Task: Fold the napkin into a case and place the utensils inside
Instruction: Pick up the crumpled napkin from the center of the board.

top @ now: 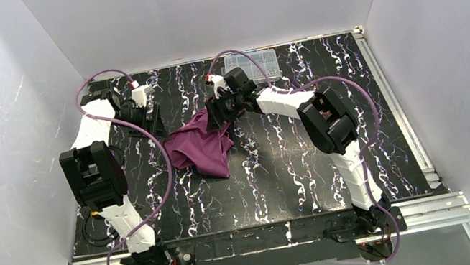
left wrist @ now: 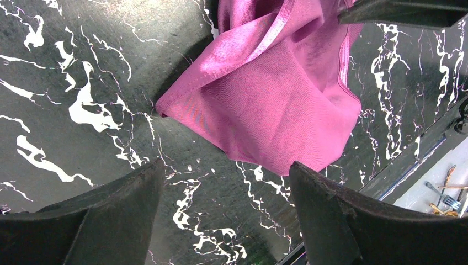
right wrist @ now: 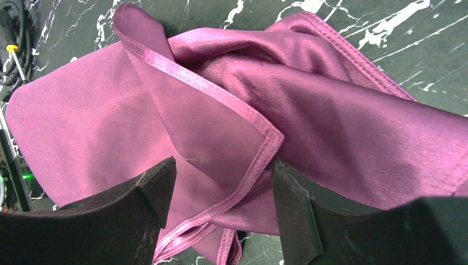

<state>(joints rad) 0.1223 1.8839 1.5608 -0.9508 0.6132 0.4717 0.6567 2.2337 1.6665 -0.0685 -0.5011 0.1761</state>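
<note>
The plum-purple napkin point(top: 200, 149) lies crumpled in loose folds on the black marbled table point(top: 283, 175). My right gripper point(top: 218, 115) hovers at its far right edge, open. In the right wrist view a hemmed corner of the napkin point(right wrist: 221, 138) lies between the spread fingertips of that gripper point(right wrist: 221, 176), not pinched. My left gripper point(top: 156, 121) is open just left of the cloth. In the left wrist view the left gripper point(left wrist: 226, 182) is over bare table, with the napkin point(left wrist: 276, 94) just ahead. Thin utensils point(left wrist: 448, 190) lie small beyond the table's rail.
A clear plastic compartment box point(top: 251, 65) stands at the back edge behind the right wrist. Purple cables point(top: 164, 167) loop beside the left arm. White walls close in the table on three sides. A metal rail point(top: 265, 236) runs along the near edge.
</note>
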